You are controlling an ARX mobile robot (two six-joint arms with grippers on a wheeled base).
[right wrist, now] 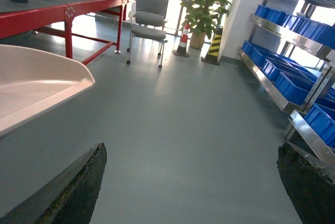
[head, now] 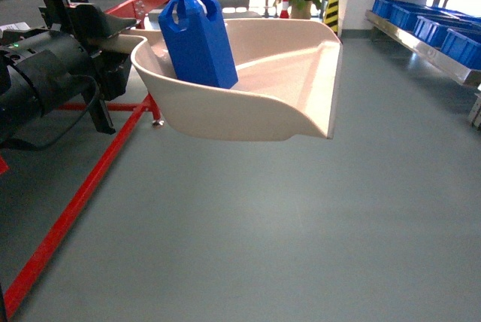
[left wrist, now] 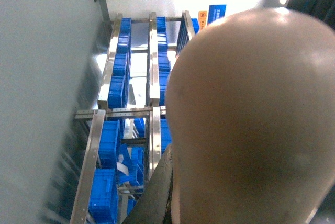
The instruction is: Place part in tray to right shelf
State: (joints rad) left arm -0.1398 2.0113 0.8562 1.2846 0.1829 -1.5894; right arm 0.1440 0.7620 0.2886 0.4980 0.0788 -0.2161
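Note:
The cream tray [head: 278, 89] hangs in the air above the grey floor, left of centre in the head view. The blue part [head: 197, 36] stands upright inside it near the back wall. My left gripper [head: 120, 42] is shut on the tray's handle at the left. In the left wrist view the tray's rounded back [left wrist: 251, 119] fills the right side, with one dark finger [left wrist: 157, 192] pressed against it. My right gripper [right wrist: 191, 182] is open over bare floor with nothing between its fingers; the tray's rim [right wrist: 36, 88] lies to its left. The right shelf [head: 421, 45] stands far right.
Blue crates [head: 443, 32] fill the steel shelf [right wrist: 272, 85], also seen sideways in the left wrist view [left wrist: 112, 111]. A red-framed table [head: 83, 186] runs along the left. A grey chair [right wrist: 149, 17], a traffic cone [right wrist: 183, 38], a potted plant [right wrist: 207, 4] and a striped post [right wrist: 214, 46] stand at the back.

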